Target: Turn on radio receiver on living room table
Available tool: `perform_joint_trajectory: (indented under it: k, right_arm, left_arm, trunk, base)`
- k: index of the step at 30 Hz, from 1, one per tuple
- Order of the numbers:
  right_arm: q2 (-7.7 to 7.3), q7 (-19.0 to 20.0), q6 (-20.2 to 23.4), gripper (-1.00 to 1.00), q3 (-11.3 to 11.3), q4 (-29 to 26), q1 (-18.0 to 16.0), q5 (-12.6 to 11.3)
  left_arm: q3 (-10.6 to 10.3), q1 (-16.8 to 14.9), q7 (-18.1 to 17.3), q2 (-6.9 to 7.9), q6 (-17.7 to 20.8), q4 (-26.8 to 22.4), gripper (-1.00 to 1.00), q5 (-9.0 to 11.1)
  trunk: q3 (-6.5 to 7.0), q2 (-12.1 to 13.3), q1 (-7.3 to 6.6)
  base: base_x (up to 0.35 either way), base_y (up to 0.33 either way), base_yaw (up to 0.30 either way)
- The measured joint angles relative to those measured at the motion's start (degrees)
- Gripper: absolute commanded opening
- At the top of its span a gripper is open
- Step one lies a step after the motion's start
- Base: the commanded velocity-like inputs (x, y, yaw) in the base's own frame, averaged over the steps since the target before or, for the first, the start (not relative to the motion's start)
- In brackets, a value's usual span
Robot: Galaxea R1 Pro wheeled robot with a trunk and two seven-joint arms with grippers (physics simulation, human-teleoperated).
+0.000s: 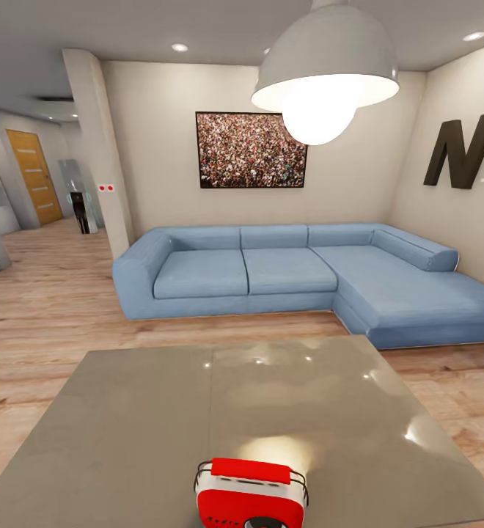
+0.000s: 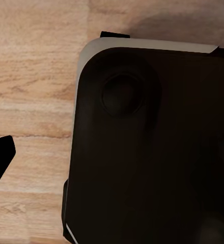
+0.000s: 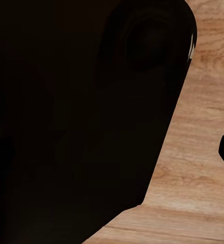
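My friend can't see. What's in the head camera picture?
A small red radio sits at the near edge of a shiny grey table. Behind it are a blue corner sofa, a crowd picture on the beige wall, and a glowing white hanging lamp.

A blue L-shaped sofa (image 1: 308, 279) stands against a beige wall (image 1: 161, 147) on a light wood floor (image 1: 44, 323). Above it hangs a crowd picture (image 1: 251, 150). A lit white pendant lamp (image 1: 323, 70) hangs near the camera. A dark letter N (image 1: 462, 150) marks the right wall; a wooden door (image 1: 34, 176) shows far left.
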Motion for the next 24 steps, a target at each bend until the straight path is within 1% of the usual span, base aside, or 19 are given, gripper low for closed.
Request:
perform_joint_trajectory:
  k: [11, 24]
  right_arm:
    - [0.33, -0.02, -0.10, 1.00, 0.05, 0.00, 0.00, 0.10]
    - [0.14, 0.03, -0.01, 1.00, 0.08, 0.00, 0.00, 0.37]
  left_arm:
    - [0.00, 0.00, 0.00, -0.21, 0.00, 0.00, 1.00, -0.05]
    - [0.00, 0.00, 0.10, -0.26, 0.00, 0.00, 1.00, -0.05]
  trunk:
    - [0.00, 0.00, 0.00]
    - [0.00, 0.00, 0.00]
  base:
    - [0.000, 0.000, 0.000]
    - [0.000, 0.000, 0.000]
